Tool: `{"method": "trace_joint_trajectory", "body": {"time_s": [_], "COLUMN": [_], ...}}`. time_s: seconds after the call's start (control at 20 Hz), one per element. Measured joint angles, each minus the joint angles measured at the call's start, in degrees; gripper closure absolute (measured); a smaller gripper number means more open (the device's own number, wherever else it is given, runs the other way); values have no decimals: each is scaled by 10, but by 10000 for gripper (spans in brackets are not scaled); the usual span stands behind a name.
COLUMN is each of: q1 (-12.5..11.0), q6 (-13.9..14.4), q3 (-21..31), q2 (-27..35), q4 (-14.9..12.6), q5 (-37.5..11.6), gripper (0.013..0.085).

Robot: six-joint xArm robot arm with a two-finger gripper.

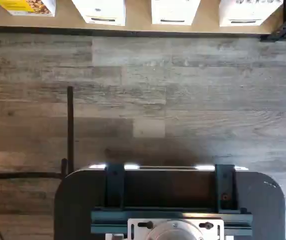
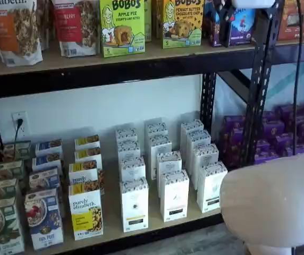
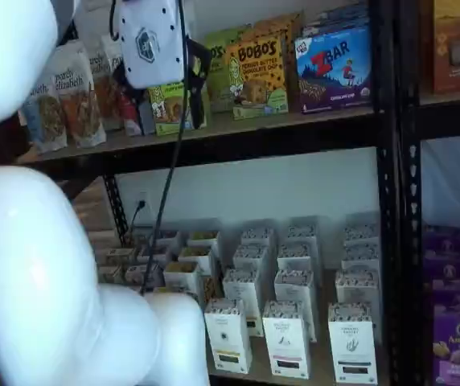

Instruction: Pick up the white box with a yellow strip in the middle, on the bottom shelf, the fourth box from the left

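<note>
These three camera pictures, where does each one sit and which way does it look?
Wrist view: on the arm's wrist, looking down at grey plank flooring and the tan wooden bottom shelf's edge; a dark mount with teal brackets shows.
Shelf view: in front of the rack, facing the tall white yellow-strip carton; the white arm shows.
Other shelf view: in front, off to one side; the white gripper body shows, its black fingers too.
Shared: both shelf views show the white cartons.

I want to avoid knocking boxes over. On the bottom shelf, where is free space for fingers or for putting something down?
Bare board on the bottom shelf: a thin strip before the front boxes, and narrow lanes either side of the white box. Behind it, boxes stand in tight rows.
</note>
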Motion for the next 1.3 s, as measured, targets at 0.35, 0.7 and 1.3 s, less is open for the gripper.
{"method": "trace_joint_trajectory", "body": {"time_s": [0.35, 0.7, 1.3], "q1": [-10, -1, 44], "q6": [-5, 5, 42], "q3": [5, 41, 164], "q2": [-2, -10, -34], "q4": [11, 18, 10], "q5": [-3, -28, -145], "gripper": [130, 130, 130]}}
